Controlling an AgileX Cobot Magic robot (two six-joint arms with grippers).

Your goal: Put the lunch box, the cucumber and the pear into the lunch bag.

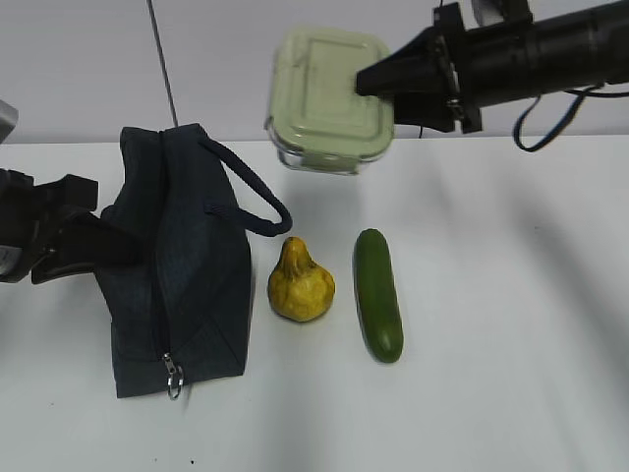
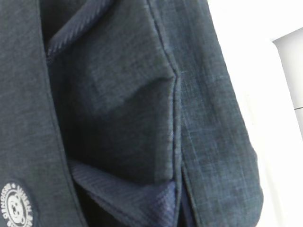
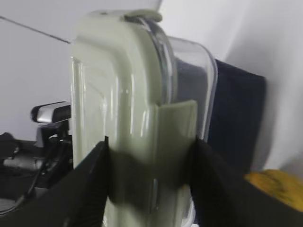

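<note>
From where I stood, the right gripper (image 1: 385,77) had the lunch box (image 1: 329,98) clamped by one short end and held it in the air above the far part of the white table (image 1: 511,295), lid tilted toward me. Up close, its two dark fingers (image 3: 90,184) pressed the pale green lid on one side and the clear base on the other, across the clip.

The lunch bag (image 1: 182,265) stood on the table to the left, dark navy, its zip running down the near face to a metal ring pull (image 1: 173,377); the zip looked open along the stretch I could see. One loop handle (image 1: 251,192) arched out to the right, toward the fruit.

The left gripper (image 1: 84,241) sat against the bag's left side, its tips lost in the fabric; its jaws were drawn together, though I could not tell whether they pinched cloth. Its own camera saw only folds of navy fabric (image 2: 132,113) and a round white badge (image 2: 16,205).

The pear (image 1: 300,282) lay just right of the bag, neck pointing away from me, close under the handle. The cucumber (image 1: 378,293) lay beside it, apart, lengthwise front to back.

A thin dark rod (image 1: 163,64) slanted up behind the bag.
</note>
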